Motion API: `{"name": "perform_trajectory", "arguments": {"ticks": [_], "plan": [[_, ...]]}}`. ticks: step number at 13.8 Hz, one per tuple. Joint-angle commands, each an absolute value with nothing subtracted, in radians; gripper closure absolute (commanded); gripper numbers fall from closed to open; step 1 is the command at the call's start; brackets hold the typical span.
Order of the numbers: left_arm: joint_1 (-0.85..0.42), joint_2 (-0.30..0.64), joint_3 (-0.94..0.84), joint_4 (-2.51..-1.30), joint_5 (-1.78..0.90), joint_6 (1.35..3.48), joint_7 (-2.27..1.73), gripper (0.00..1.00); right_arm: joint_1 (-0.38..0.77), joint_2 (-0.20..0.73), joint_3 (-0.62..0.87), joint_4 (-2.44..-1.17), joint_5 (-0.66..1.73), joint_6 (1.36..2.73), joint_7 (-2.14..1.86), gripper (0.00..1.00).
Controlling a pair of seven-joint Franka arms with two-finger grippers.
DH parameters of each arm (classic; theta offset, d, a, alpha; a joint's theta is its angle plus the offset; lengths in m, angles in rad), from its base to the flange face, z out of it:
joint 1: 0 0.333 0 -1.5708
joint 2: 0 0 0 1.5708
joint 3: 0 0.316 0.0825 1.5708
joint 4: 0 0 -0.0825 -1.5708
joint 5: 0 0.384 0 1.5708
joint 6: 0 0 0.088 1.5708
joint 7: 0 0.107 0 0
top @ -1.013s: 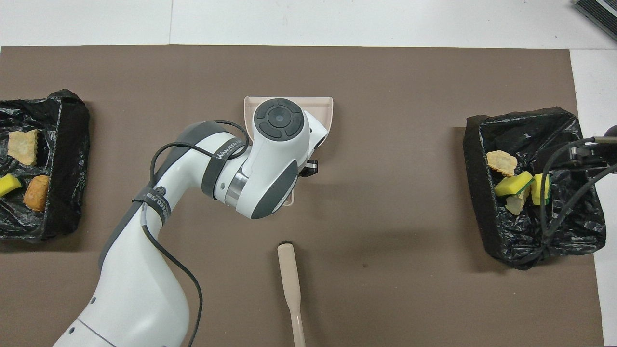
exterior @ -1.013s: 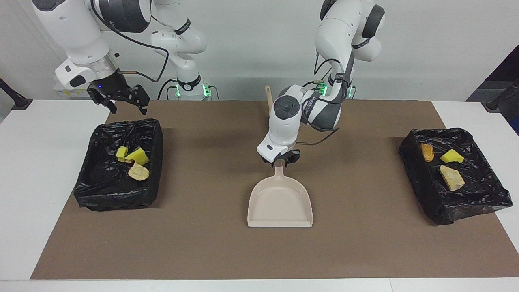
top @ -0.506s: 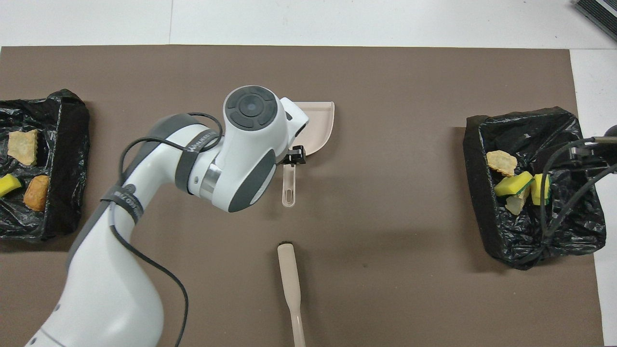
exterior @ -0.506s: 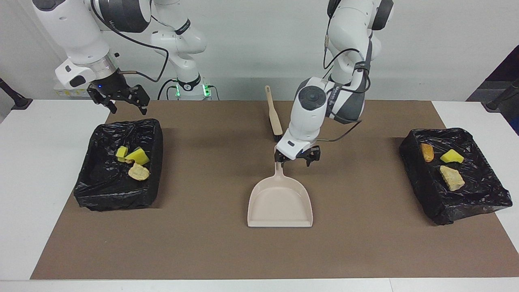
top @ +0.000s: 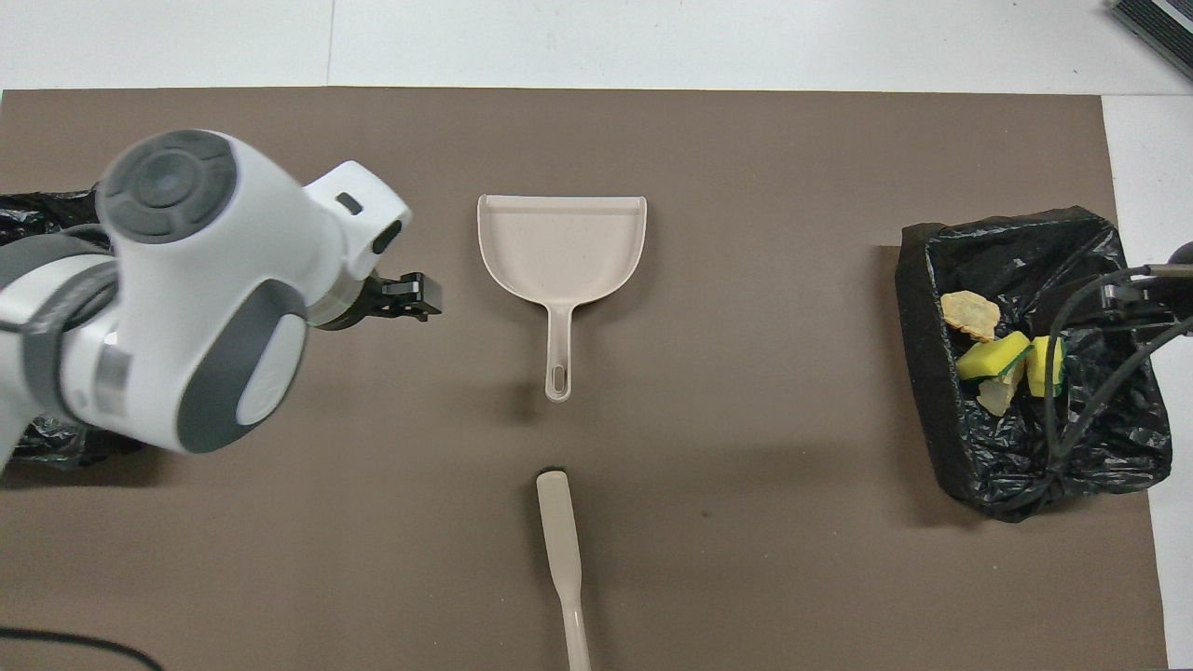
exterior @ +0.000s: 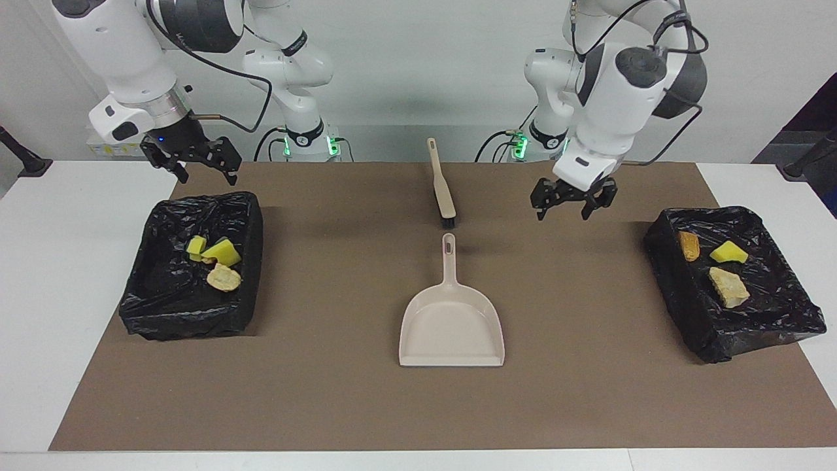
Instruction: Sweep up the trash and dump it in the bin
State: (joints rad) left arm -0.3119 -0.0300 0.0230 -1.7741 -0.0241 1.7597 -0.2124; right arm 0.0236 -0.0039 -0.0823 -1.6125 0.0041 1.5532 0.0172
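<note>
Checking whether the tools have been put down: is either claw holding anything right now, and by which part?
Nothing is held. The left claw and right claw are open and empty; the dustpan and brush lie on the mat.

I count two black-lined bins (exterior: 189, 268) (exterior: 732, 281), seven trash scraps (exterior: 224, 277) shared between them, one dustpan (exterior: 451, 324), one brush (exterior: 441, 186), and my two grippers (exterior: 567, 199) (exterior: 189, 160).
</note>
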Motion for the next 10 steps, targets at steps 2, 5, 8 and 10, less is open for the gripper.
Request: {"name": "perform_trajectory", "arguments": {"ticks": [2, 5, 8, 10], "plan": [[-0.213, -0.097, 0.031, -1.692, -0.026, 1.643, -0.117, 0.0, 0.02, -0.023, -0.08, -1.634, 0.005, 1.568, 0.029, 0.0], [-0.148, -0.08, 0.031, -1.544, -0.026, 1.537, -0.045, 0.0, 0.021, -0.023, -0.08, -1.634, 0.005, 1.568, 0.029, 0.0], [-0.127, -0.022, 0.035, -1.426, -0.028, 1.45, -0.019, 0.0, 0.02, -0.023, -0.08, -1.634, 0.005, 1.568, 0.029, 0.0], [-0.106, 0.044, 0.035, -1.323, -0.028, 1.392, 0.0, 0.0, 0.02, -0.023, -0.083, -1.634, -0.012, 1.56, 0.026, 0.0]]}}
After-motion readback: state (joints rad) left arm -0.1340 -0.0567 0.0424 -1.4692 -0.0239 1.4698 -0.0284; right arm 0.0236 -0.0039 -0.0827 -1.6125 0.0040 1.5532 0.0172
